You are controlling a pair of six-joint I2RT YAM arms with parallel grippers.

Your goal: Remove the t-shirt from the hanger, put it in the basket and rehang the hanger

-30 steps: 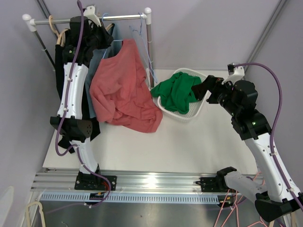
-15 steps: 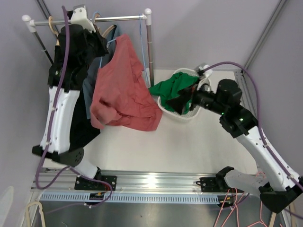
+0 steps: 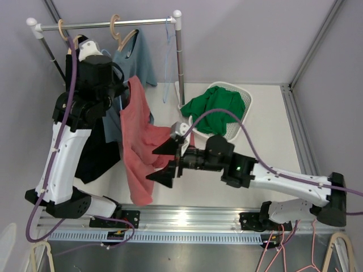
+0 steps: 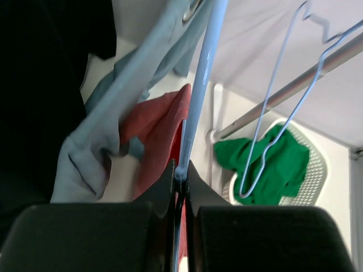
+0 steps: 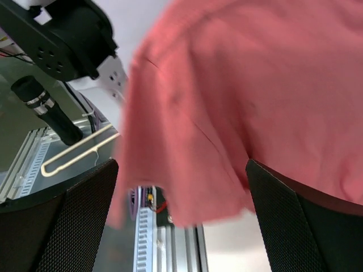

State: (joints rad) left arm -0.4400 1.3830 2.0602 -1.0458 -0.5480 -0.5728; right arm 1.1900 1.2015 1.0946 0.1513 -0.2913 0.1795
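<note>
A clothes rail stands along the far left edge of the desk. Below it, the left hand has its fingers pressed together, clamped on the thin bar of a light blue hanger. The red t-shirt hangs from that hanger, over the left part of the desk. Its loose lower end drops towards the near edge. A black garment hangs to its left, and a blue-grey shirt on a wooden hanger hangs from the rail behind it.

An empty wire hanger hangs near the right end of the rail. The right hand is stretched high above the middle of the desk with its fingers spread wide apart, facing the right edge of the t-shirt. From the right wrist, red cloth fills the gap between them, but contact cannot be told.

A white basket holding a green garment sits towards the far edge.
</note>
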